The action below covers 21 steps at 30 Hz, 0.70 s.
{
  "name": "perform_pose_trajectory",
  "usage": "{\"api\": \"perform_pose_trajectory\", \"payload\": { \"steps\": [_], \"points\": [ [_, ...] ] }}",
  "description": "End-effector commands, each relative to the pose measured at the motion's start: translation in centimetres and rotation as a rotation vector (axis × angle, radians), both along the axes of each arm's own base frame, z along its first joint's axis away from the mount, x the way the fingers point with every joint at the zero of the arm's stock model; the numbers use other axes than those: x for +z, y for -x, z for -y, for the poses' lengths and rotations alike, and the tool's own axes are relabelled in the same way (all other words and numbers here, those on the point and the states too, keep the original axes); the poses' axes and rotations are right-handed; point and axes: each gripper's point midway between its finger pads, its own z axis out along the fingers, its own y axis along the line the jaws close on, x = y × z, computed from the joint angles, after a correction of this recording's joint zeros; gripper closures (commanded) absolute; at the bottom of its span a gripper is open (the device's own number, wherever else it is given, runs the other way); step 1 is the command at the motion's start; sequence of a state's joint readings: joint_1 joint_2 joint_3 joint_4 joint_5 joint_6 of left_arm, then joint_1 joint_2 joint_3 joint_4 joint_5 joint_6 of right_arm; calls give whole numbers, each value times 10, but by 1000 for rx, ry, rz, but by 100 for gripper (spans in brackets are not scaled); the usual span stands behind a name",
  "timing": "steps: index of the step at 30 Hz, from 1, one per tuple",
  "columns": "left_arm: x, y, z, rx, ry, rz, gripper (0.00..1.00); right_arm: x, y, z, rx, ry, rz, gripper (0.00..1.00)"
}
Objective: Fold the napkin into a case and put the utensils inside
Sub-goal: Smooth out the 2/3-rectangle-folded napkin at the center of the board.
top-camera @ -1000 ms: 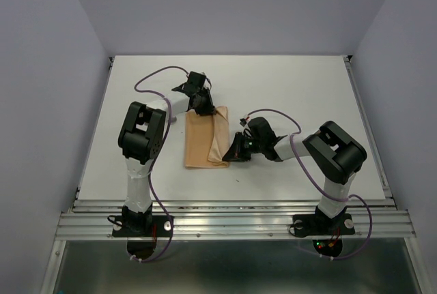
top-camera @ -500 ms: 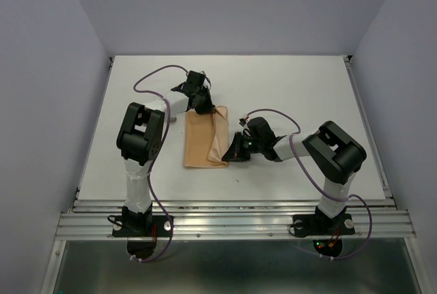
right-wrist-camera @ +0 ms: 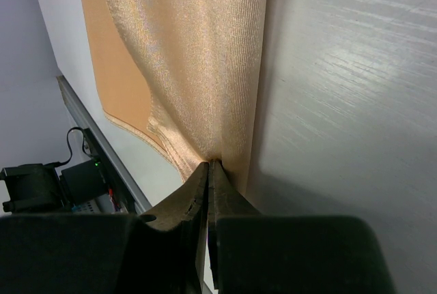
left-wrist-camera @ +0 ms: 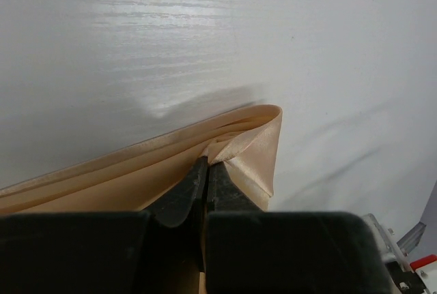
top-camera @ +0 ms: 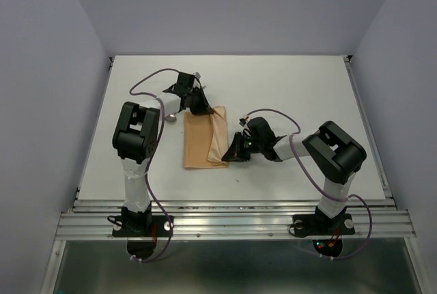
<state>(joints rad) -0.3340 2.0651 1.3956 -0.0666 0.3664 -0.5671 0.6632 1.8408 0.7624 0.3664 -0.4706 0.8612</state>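
We are holding the napkin on the table, left jaws clamped on its far edge, right jaws clamped on its near right corner.

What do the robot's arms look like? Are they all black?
Not all black. The left arm and right arm have white tube sections with chunky black joints. A thin purple cable loops along each. The left end effector and right end effector are black, each with two narrow tapered fingers.

Bright, even overhead light, soft shadows, streaky glare on the table, blurred wrist-view foregrounds.
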Motion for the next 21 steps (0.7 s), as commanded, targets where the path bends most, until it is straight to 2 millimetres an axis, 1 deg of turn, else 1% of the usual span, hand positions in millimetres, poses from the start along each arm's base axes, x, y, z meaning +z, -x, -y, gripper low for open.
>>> {"api": "perform_pose_trajectory", "payload": {
  "steps": [1, 6, 10, 12, 13, 15, 16, 18, 19, 21],
  "points": [
    [29, -11, 1, -29, 92, 83, 100, -34, 17, 15, -8, 122, -68, 94],
    [24, -10, -2, -51, 122, 60, 100, -35, 17, 15, -9, 122, -70, 94],
    [14, -8, -5, -57, 124, 33, 100, -30, 15, 15, -16, 122, -58, 93],
    [9, -7, -3, -66, 128, 24, 100, -23, 10, 15, -21, 133, -37, 81],
    [6, -6, -3, -70, 129, 16, 100, -16, 4, 16, -37, 145, -8, 67],
    [4, -5, -2, -78, 133, 12, 100, -5, -6, 17, -42, 178, 34, 59],
    [5, -6, -2, -78, 133, 13, 100, 0, -16, 20, -73, 203, 67, 55],
    [4, -5, -2, -79, 129, 12, 100, 16, -24, 22, -85, 220, 115, 53],
    [4, -5, -3, -78, 126, 15, 100, 27, -38, 23, -111, 215, 150, 53],
    [4, -4, -3, -80, 125, 16, 100, 41, -53, 28, -137, 205, 182, 53]
  ]
}}
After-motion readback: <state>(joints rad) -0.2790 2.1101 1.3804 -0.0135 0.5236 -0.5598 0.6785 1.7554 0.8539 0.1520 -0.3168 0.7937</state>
